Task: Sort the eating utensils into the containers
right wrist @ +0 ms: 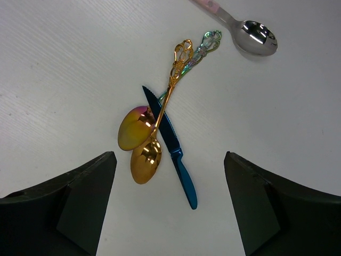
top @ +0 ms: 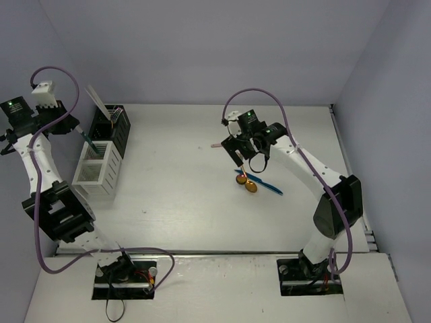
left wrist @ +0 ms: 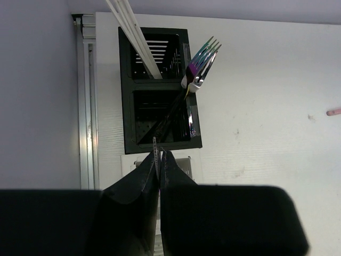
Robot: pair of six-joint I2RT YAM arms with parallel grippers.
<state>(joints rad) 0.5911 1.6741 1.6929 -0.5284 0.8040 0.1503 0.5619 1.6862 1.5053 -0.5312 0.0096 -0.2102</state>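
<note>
On the left of the white worktop [top: 182, 208] two slatted caddies stand side by side, touching. The black caddy [left wrist: 125, 96] is the farther one and the white caddy [top: 94, 176] the nearer. The black one has two compartments. Thin pale sticks [left wrist: 133, 26] lean out of the far one. A fork [left wrist: 202, 61] with rainbow-tinted tines and a dark handle stands tilted in the near one, tines up.

The left gripper [left wrist: 159, 156] hangs over the seam between the two caddies. Its fingers [left wrist: 136, 186] are pressed together on a thin serrated blade [left wrist: 154, 146], seen edge-on from the wrist. From above, this piece slants down towards the white caddy.

The right gripper [right wrist: 169, 160] hovers over a small heap of cutlery right of the worktop's middle, its fingers [right wrist: 88, 197] spread wide and touching nothing. In the heap a gold spoon [right wrist: 146, 160] with an ornate handle lies on top. It crosses the dark blade of a blue knife [right wrist: 178, 160]. A second spoon [right wrist: 132, 128] (pink-gold bowl, rainbow filigree handle) lies just beside the gold one, its handle running under the blade. All three touch.

A silver spoon with a pink handle [right wrist: 256, 38] lies apart from the heap, on its far left side, bowl up.
</note>
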